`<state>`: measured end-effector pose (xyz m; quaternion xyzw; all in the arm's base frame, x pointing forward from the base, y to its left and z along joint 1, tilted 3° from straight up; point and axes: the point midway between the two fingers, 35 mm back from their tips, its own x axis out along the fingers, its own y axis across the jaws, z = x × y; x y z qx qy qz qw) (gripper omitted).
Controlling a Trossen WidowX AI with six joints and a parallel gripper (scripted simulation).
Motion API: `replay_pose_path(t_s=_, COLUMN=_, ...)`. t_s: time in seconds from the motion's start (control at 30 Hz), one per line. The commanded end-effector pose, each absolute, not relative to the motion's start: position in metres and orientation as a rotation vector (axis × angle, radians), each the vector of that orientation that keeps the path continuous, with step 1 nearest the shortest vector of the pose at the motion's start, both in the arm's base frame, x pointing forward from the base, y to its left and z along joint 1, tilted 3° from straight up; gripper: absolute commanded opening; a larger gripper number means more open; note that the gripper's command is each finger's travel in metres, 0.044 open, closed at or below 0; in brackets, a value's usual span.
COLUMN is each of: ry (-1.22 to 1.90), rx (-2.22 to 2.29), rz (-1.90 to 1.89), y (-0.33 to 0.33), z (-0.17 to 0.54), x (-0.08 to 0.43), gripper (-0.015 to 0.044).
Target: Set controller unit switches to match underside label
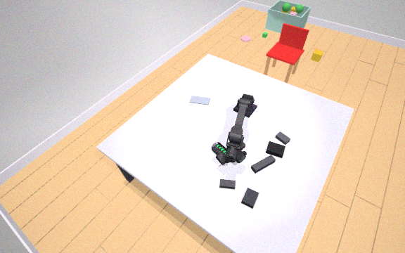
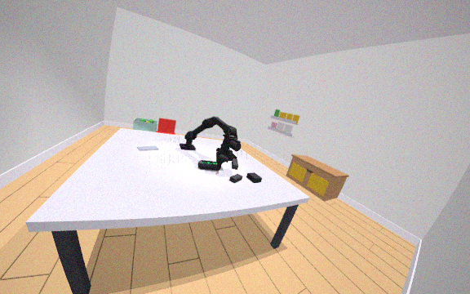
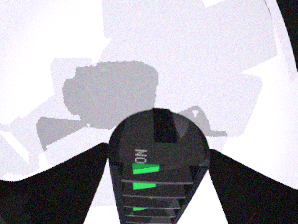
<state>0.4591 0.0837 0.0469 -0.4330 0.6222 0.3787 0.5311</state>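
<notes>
The dark grey controller unit (image 1: 219,149) (image 2: 207,165) (image 3: 132,137) sits on its base on the bench, switches up. Its rounded end has a black block and the letters ON in the wrist view. Green ends of three switches show there below the letters; the other switches are cut off or too small to read. The label underneath is hidden. My gripper (image 1: 228,155) (image 2: 220,162) (image 3: 158,152) points down over one end of the unit. Its fingers stand partly open around the unit's width, and both tips appear to touch its sides.
Dark modules lie on the bench (image 1: 160,140): a long bar (image 1: 263,164), a black block (image 1: 275,149), a small block (image 1: 283,138), and two near the front (image 1: 227,184) (image 1: 250,197). A pale flat plate (image 1: 200,100) lies beyond the arm's left side.
</notes>
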Motion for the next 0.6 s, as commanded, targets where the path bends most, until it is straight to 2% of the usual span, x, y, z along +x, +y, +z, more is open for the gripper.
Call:
replay_pose_path(t_s=0.0, ry=1.482, rx=-1.035, rz=0.907, y=0.081, z=0.051, x=0.458, gripper=0.0336)
replay_pose_path(t_s=0.57, ry=1.455, rx=-1.016, rz=0.92, y=0.075, z=0.063, x=0.456, gripper=0.0336)
